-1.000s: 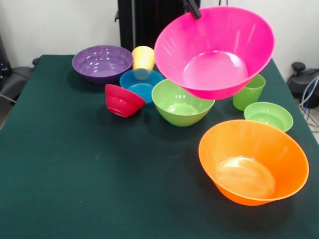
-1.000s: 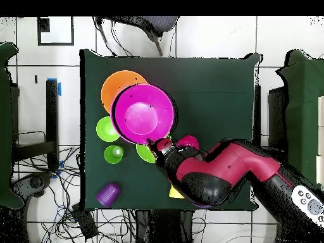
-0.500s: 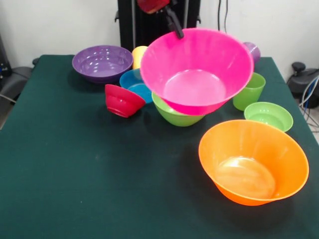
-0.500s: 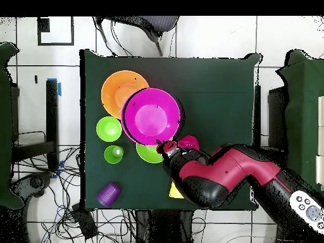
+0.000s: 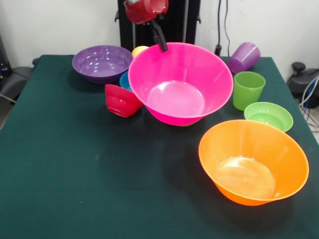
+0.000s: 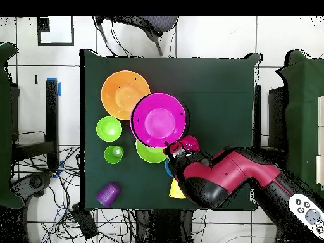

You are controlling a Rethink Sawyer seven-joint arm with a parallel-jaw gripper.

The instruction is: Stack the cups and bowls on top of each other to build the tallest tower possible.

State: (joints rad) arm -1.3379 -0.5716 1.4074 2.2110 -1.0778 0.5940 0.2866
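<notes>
I have the gripper (image 5: 160, 44) clamped on the far rim of the big pink bowl (image 5: 180, 82), one dark finger (image 5: 160, 39) reaching down over the edge from the red wrist above. In the overhead view the gripper (image 6: 168, 147) sits at the pink bowl's (image 6: 159, 119) edge nearest the arm. The pink bowl hangs tilted, open side up, over the medium green bowl (image 6: 149, 152); from above I see a crescent of that green bowl sticking out beneath it, while from the front it is almost wholly covered. I cannot tell whether the two bowls touch.

The small red bowl (image 5: 121, 100) lies tipped just beside the pink one, with a sliver of the blue bowl (image 5: 124, 80) and the top of the yellow cup (image 5: 139, 50) behind them. The purple bowl (image 5: 102, 62) stands upright at the far side of the green table (image 5: 89, 169). The orange bowl (image 5: 253, 160) sits alone at the near side. The small light green bowl (image 5: 268, 115) and the green cup (image 5: 247, 89) stand upright near each other, and the purple cup (image 5: 243, 57) lies on its side at the table's far edge.
</notes>
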